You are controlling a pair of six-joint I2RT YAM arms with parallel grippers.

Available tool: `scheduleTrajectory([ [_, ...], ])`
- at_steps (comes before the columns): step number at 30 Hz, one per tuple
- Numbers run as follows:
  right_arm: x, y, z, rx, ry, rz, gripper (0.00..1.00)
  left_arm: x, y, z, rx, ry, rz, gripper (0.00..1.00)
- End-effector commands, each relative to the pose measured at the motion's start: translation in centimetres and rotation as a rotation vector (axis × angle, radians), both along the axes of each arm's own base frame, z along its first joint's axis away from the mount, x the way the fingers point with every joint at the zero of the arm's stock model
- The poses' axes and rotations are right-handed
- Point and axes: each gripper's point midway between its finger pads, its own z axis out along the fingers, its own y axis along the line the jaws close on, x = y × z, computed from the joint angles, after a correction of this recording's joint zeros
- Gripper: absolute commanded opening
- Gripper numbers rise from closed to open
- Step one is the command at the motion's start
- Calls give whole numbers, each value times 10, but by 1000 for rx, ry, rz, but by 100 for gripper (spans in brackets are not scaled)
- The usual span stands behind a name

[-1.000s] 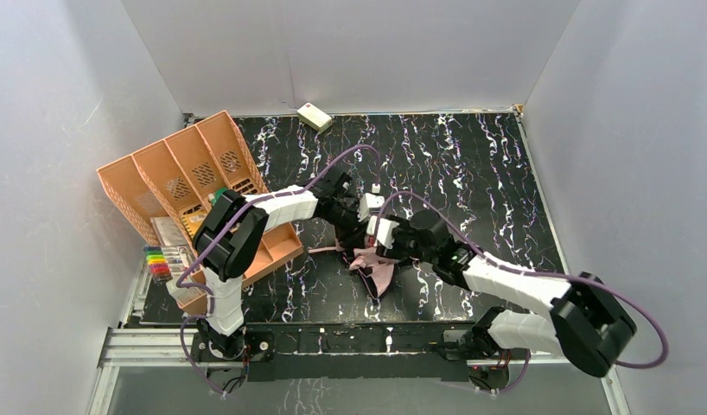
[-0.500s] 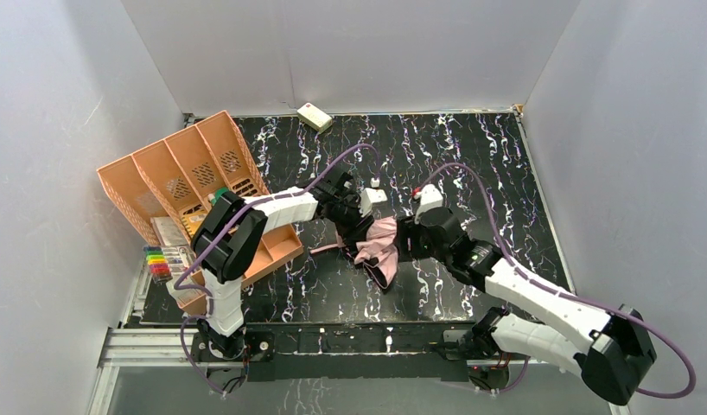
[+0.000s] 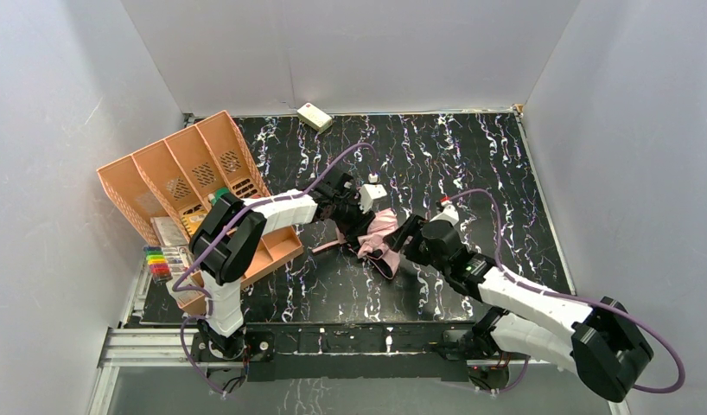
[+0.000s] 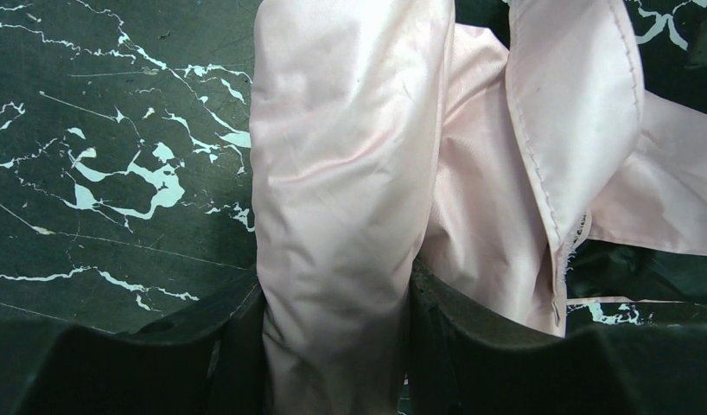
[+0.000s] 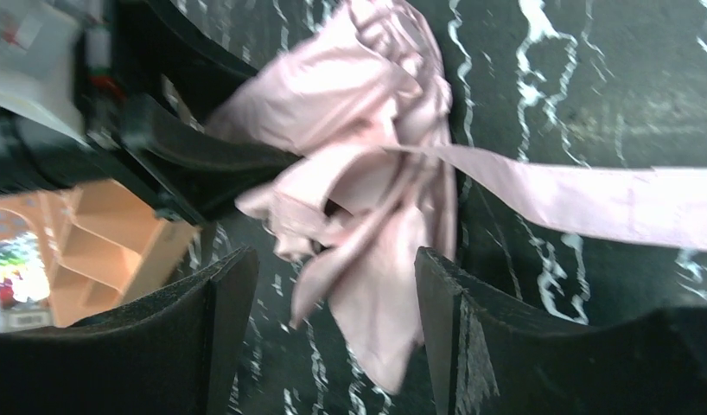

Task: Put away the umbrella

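The umbrella (image 3: pixel 380 238) is a crumpled bunch to the right of the orange organizer (image 3: pixel 181 173). The left gripper (image 4: pixel 337 298) pinches a fold of its pink fabric. The right gripper (image 5: pixel 333 285), farther right of the organizer, gapes wide and touches nothing. Handle and ribs cannot be made out, and a pink strip (image 5: pixel 592 203) runs off the frame edge.

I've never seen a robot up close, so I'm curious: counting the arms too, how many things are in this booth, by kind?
Robot arms (left, right): 2
Pink umbrella: 1
Orange compartment rack: 1
Cream box: 1
Pack of coloured pens: 1
Total: more than 6, counting the other items in the rack
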Motion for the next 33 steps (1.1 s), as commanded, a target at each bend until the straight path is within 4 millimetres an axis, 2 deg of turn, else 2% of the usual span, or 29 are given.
scheduleTrajectory([
  [1, 35, 14, 43, 197, -138, -88, 74, -6, 32, -28, 158, 5, 55, 0],
  [9, 57, 11, 31, 240, -84, -133, 71, -9, 33, -29, 169, 10, 47, 0],
  [15, 68, 13, 33, 270, -83, -128, 66, -9, 33, -30, 174, 13, 45, 0],
  [20, 70, 19, 25, 281, -34, -106, 64, -9, 33, -31, 177, 18, 42, 0],
  [25, 70, 22, 15, 271, -2, -98, 58, -10, 34, -32, 184, 21, 39, 0],
  [30, 80, 17, 17, 247, -52, -107, 41, -12, 36, -33, 188, 22, 37, 0],
  [33, 87, 17, 29, 247, -130, -82, 27, -11, 37, -33, 194, 18, 40, 0],
])
